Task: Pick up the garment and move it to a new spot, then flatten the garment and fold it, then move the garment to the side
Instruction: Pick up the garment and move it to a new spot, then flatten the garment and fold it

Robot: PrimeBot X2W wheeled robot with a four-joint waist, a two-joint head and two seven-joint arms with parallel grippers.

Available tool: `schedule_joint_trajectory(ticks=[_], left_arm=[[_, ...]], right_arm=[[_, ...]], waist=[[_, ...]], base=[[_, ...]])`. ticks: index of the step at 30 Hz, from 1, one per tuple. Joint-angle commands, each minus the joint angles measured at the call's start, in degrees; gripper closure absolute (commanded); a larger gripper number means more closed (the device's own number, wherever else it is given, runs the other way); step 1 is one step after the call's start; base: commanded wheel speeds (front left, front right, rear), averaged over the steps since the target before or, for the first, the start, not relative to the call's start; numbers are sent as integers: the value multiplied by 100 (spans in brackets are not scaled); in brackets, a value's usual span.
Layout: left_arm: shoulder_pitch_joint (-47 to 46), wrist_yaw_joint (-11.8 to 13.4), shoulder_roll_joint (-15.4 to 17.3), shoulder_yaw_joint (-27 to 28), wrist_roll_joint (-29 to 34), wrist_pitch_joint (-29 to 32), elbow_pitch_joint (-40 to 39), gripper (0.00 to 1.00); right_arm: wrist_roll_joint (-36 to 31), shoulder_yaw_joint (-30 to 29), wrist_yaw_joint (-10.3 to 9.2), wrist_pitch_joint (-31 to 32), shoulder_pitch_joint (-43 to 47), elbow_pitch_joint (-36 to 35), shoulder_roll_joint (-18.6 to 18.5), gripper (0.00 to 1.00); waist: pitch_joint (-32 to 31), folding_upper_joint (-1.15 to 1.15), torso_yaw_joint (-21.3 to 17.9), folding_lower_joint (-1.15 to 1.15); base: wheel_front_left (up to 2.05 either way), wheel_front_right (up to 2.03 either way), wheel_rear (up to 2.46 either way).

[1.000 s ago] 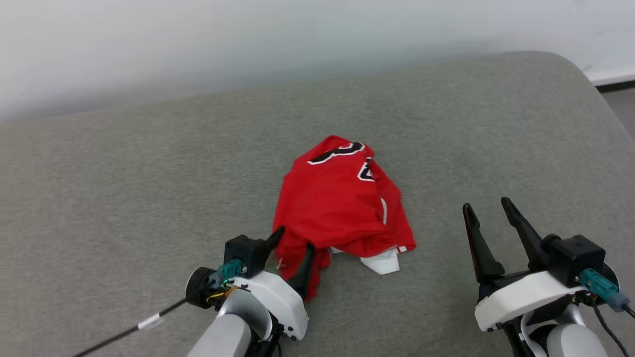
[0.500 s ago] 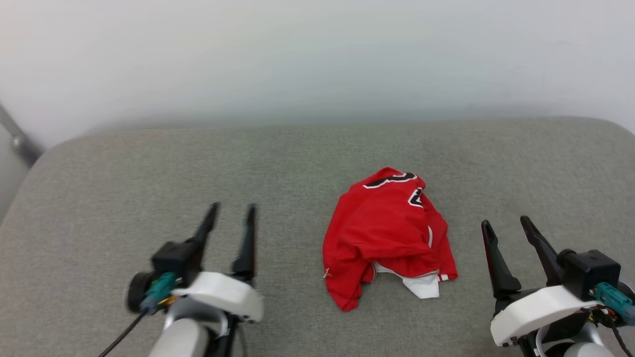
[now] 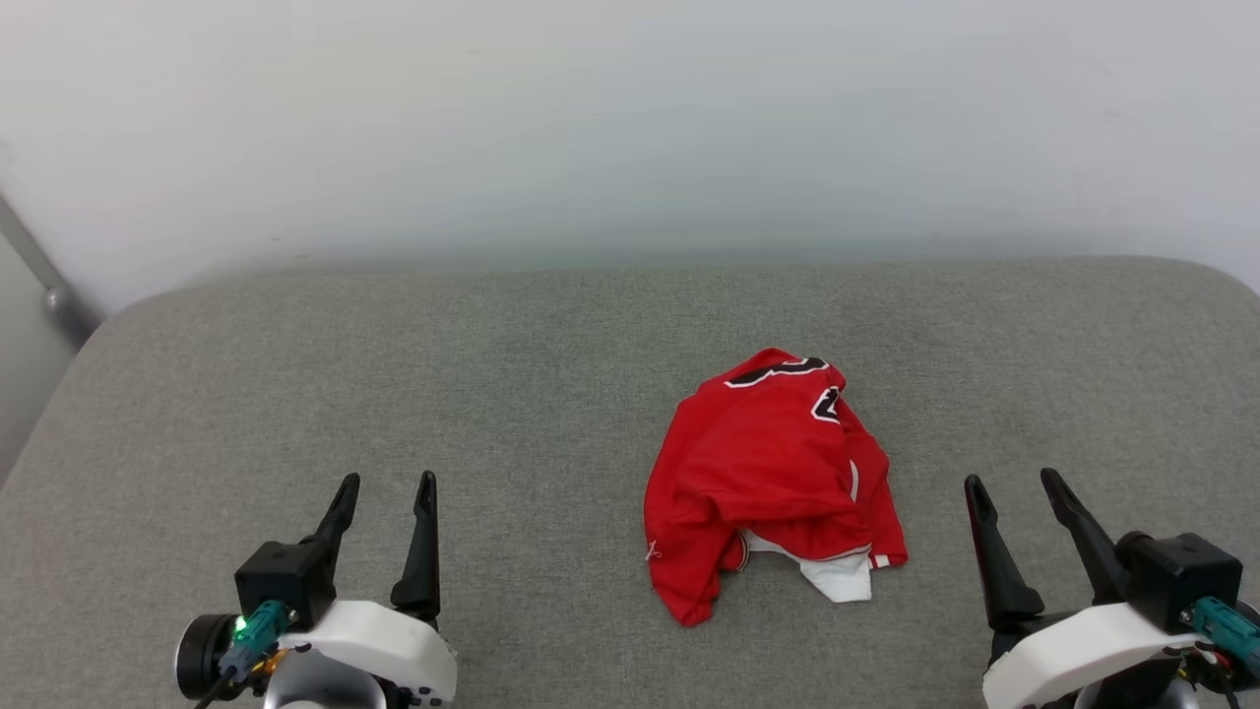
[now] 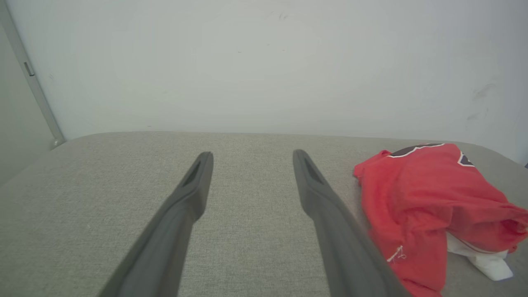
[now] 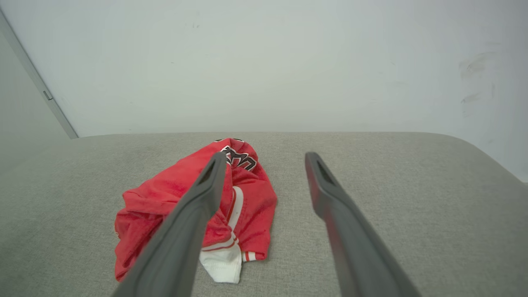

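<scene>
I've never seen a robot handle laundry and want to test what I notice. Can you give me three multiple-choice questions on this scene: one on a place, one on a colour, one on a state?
1. Where does the shirt lie, relative to the left fingers and the right fingers?
A. Left of both pairs
B. Between them, nearer the right pair
C. Hanging from one pair

2. What colour is the piece poking out under the shirt's near edge?
A. Blue
B. Yellow
C. White

3. How do the left fingers stand?
A. Spread apart, holding nothing
B. Clamped on the shirt
C. Pressed together

Answers:
1 B: the head view shows it crumpled on the grey cushion between the pairs, closer to the right one.
2 C: a white fold shows below the red cloth.
3 A: the left wrist view shows bare cushion between the tips.
</scene>
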Motion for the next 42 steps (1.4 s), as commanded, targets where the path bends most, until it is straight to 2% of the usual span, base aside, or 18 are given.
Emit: schedule_joint_trajectory(ticks=[1, 10, 12, 18, 19, 22, 26, 34, 39, 40, 41, 42], left_arm=[[69, 36, 35, -4, 22, 19, -55, 0], [0, 86, 81, -20, 0, 143, -180, 0], [-294, -52, 71, -145, -34, 364, -221, 0], [-1119, -596, -26, -794, -135, 1550, 42, 0], [-1119, -596, -26, -794, -135, 1550, 42, 0], [-1489, -886, -95, -1122, -177, 2169, 254, 0], [-1876, -1155, -125, -1491, -259, 2926, 636, 0], [-2238, -1408, -90, -2037, -654, 4119, 1399, 0], [-2192, -1452, -59, -2419, -991, 4786, 1779, 0], [-2177, -1457, -43, -2469, -1020, 4831, 1817, 9], [-2205, -1458, -27, -2490, -1024, 4775, 1829, 65], [-2233, -1449, -22, -2482, -1033, 4693, 1836, 100]], right_arm=[[26, 13, -2, 19, 50, 0, 3, 0], [57, 36, -2, -11, -19, 60, 3, 0], [50, 13, -2, -17, -69, 53, 3, 0], [-29, 56, -2, 24, -191, -43, 2, 0], [-29, 56, -2, 24, -191, -43, 2, 0], [-37, 105, -2, 10, -266, -56, 3, 0], [10, 147, -2, -48, -385, -10, 3, 0], [118, 224, -2, -210, -560, 183, 3, 0], [163, 251, -2, -290, -613, 317, 2, 0], [163, 257, -2, -304, -628, 341, 3, 0], [155, 255, -2, -313, -635, 359, 2, 0], [153, 252, -2, -316, -634, 373, 3, 0]], waist=[[0, 0, -11, 0], [25, 0, -24, 0], [78, 0, -5, 0], [341, 0, -104, 0], [341, 0, -104, 0], [548, 0, -223, 0], [807, 0, -390, 0], [1129, 0, -689, 0], [1179, 0, -780, 0], [1175, 0, -790, 0], [1160, 0, -795, 0], [1143, 0, -794, 0]], base=[[0, 0, 0], [0, 0, 0], [0, 0, 0], [0, 0, 0], [0, 0, 0], [0, 0, 0], [0, 0, 0], [0, 0, 0], [0, 0, 0], [0, 0, 0], [0, 0, 0], [0, 0, 0]])
